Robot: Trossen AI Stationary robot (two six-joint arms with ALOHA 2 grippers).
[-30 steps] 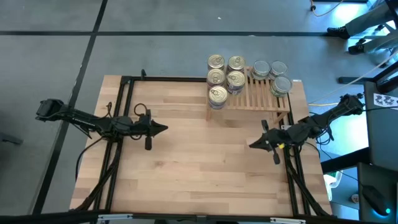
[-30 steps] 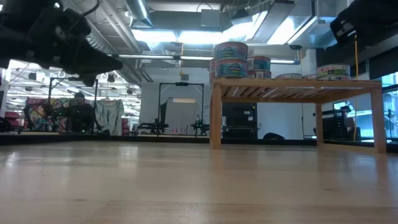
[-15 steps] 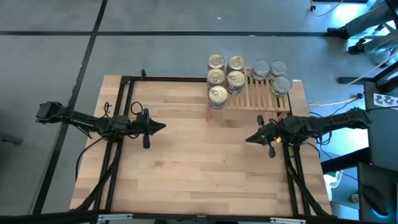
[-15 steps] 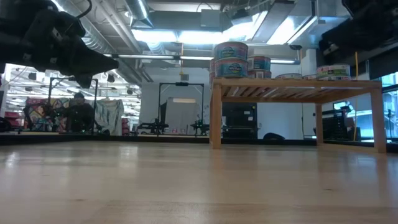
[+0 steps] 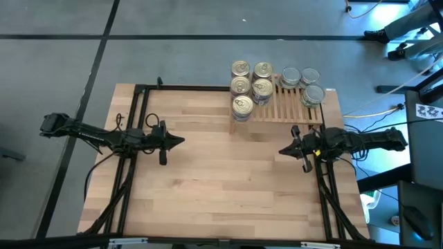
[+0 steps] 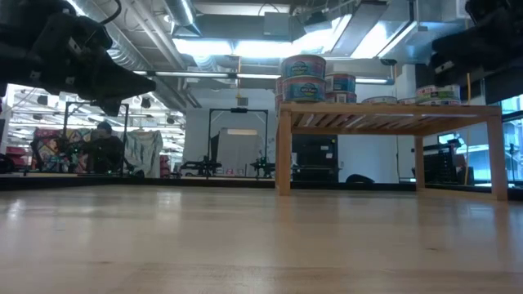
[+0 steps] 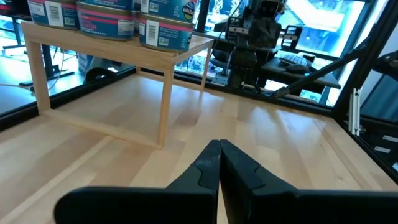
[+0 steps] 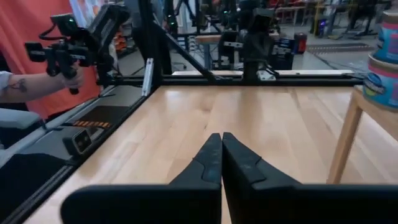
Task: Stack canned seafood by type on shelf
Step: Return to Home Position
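The canned seafood stands in stacks on the shelf [image 5: 287,107], a slatted wooden rack at the table's far right. The gold-topped tins [image 5: 242,105] fill its left end and the silver-topped tins [image 5: 309,76] its right end. In the low view the stacked tins [image 6: 303,78] stand on the rack's top [image 6: 388,109]. My left gripper [image 5: 181,142] hovers shut over the table's left middle, pointing right. My right gripper [image 5: 282,151] hovers shut just near of the shelf, pointing left. The shut fingertips show in each wrist view: left gripper [image 7: 219,144], right gripper [image 8: 221,135].
A black frame [image 5: 138,111] runs along the table's left, far and right sides. Bare wood [image 5: 228,173] lies between the two grippers. Beyond the table's near edge a person's hand [image 8: 68,78] holds a black device. The low view shows the room behind the shelf.
My right gripper has moved a little toward the table's far edge, closer to the shelf's near side, while its arm has swung down to lie more level across the right edge. It has stayed shut. The tins and the left arm have kept still.
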